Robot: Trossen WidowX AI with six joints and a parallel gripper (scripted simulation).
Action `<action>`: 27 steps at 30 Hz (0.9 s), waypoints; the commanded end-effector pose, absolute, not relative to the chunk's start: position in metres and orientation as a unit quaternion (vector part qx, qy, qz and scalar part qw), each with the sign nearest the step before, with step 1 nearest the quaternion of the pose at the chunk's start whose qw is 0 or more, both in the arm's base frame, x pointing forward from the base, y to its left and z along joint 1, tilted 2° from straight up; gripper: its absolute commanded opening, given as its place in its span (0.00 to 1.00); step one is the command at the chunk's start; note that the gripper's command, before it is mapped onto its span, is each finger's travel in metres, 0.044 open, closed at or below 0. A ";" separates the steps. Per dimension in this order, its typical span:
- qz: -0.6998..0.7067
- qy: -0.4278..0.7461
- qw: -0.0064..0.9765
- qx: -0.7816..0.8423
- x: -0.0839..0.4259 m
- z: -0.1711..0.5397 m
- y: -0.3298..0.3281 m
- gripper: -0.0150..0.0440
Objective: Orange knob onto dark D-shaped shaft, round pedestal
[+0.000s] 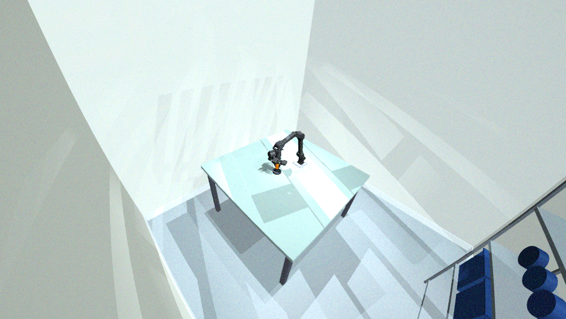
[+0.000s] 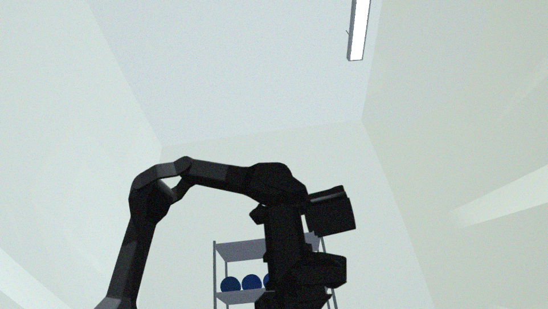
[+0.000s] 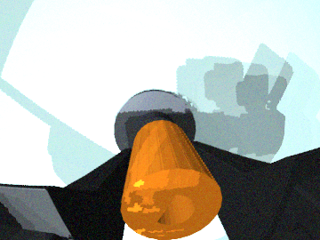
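The orange knob (image 1: pixel 277 166) (image 3: pixel 166 151) is held upright in my gripper (image 3: pixel 162 151), which is shut on it with one dark finger on each side. Its top face, with a notch, faces the wrist camera. The round dark pedestal (image 1: pixel 276 172) (image 3: pixel 153 101) stands on the table directly under the knob. The knob's lower end is over the middle of the pedestal. The D-shaped shaft is hidden by the knob, and I cannot tell how far down the knob sits or whether the flats line up. The exterior view does not show the knob or the pedestal.
The pale table (image 1: pixel 277 237) carries the arm's base (image 1: pixel 300 161) behind and to the right of the pedestal in the top view. Light and shadow patches cross the table. A shelf rack (image 2: pixel 239 251) with blue round things stands far off, away from the table.
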State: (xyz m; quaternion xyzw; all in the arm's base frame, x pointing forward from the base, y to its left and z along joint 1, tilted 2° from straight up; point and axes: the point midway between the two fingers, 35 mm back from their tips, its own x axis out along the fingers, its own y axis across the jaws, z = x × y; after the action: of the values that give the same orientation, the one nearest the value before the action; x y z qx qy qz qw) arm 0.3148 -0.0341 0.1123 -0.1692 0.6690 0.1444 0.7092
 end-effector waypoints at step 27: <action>0.216 0.647 0.689 -0.245 0.307 0.113 -0.033 0.25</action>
State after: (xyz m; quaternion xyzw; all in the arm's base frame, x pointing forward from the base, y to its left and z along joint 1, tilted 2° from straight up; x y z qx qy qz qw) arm 0.3101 -0.0335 0.1152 -0.2421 0.6485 0.2115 0.6900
